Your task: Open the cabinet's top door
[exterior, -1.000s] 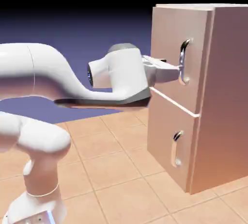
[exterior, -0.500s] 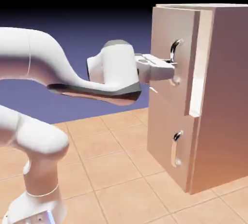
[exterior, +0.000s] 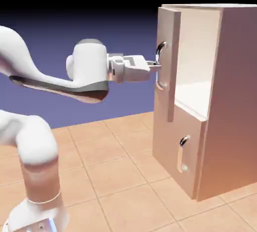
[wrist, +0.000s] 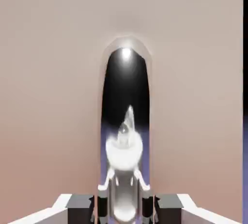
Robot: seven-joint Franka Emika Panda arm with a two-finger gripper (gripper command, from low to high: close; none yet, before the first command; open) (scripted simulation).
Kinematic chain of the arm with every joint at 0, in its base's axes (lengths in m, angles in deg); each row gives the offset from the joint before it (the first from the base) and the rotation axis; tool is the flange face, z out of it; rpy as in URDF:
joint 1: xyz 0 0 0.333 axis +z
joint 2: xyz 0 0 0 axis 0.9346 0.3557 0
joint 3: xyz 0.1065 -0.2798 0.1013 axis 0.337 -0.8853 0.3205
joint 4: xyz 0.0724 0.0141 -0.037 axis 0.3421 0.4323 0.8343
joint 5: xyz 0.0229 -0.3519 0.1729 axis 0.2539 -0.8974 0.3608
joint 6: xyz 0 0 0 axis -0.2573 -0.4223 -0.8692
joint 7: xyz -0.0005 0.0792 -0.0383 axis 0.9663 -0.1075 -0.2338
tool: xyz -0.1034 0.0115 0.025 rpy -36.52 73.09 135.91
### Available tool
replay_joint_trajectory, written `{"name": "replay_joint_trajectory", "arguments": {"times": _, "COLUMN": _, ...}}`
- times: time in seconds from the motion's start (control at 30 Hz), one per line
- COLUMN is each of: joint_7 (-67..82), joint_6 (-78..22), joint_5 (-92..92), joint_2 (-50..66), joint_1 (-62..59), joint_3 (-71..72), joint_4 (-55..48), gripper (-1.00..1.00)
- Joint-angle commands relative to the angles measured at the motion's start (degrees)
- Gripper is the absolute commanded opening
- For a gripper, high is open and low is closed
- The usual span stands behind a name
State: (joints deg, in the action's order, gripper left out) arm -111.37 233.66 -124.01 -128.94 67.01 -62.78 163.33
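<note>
Orange tiled floor [exterior: 100, 161], blue-violet backdrop [exterior: 120, 30]

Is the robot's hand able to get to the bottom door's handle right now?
Probably not straight away: its gripper is shut on the top door's handle. Once it lets go, the bottom handle looks free, with nothing in front of it.

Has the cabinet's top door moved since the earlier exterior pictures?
Yes, the top door has swung farther open, its free edge moving toward the exterior view's left, away from the cabinet's side panel.
</note>
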Motion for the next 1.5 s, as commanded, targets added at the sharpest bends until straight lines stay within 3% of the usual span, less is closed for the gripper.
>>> {"name": "replay_joint_trajectory", "arguments": {"times": 0.0, "joint_7": 1.3, "joint_6": -0.3, "joint_5": 2.6, "joint_2": -1.0, "joint_1": -0.9, "joint_3": 1.4, "joint_4": 0.7, "gripper": -1.00}}
{"name": "replay_joint_trajectory", "arguments": {"times": 0.33, "joint_7": 15.7, "joint_6": -8.9, "joint_5": 27.5, "joint_2": -10.2, "joint_1": -2.2, "joint_3": 12.6, "joint_4": 6.4, "gripper": -1.00}}
{"name": "replay_joint_trajectory", "arguments": {"times": 0.7, "joint_7": 24.6, "joint_6": -32.6, "joint_5": 54.2, "joint_2": -13.6, "joint_1": 3.6, "joint_3": 31.1, "joint_4": 5.1, "gripper": -1.00}}
{"name": "replay_joint_trajectory", "arguments": {"times": 1.0, "joint_7": 25.3, "joint_6": -55.1, "joint_5": 70.8, "joint_2": -7.8, "joint_1": -1.2, "joint_3": 49.5, "joint_4": -7.0, "gripper": -1.00}}
{"name": "replay_joint_trajectory", "arguments": {"times": 1.47, "joint_7": 26.9, "joint_6": -84.2, "joint_5": 84.8, "joint_2": -2.1, "joint_1": -27.0, "joint_3": 73.1, "joint_4": -35.8, "gripper": -1.00}}
